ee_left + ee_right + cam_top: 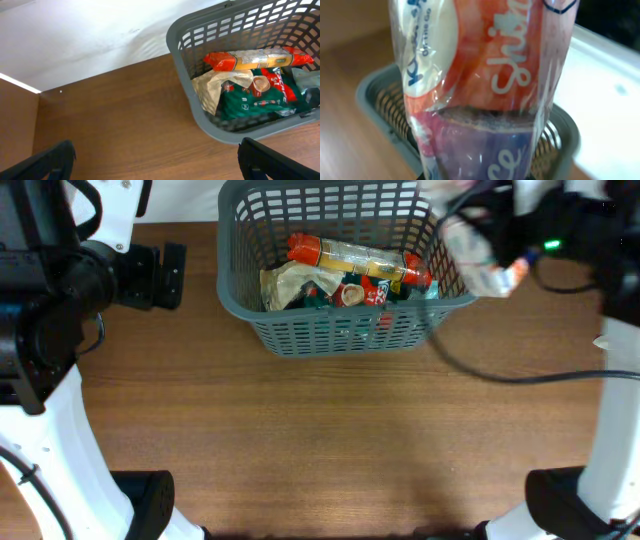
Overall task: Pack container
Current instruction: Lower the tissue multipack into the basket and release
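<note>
The dark grey lattice container (345,335) stands at the back middle of the table and holds several food packets, among them a long clear packet with red ends (358,260). It also shows in the left wrist view (220,131). My right gripper (497,252) is at the container's right rim, shut on a clear wrapped packet with orange and purple print (480,85) that fills the right wrist view and hides the fingers. The container's rim (372,92) shows behind the packet. My left gripper (155,160) is open and empty over bare table, left of the container.
A white surface (90,40) runs along the far edge of the wooden table. A black cable (500,375) hangs from the right arm across the table right of the container. Arm bases (150,500) stand at the front corners.
</note>
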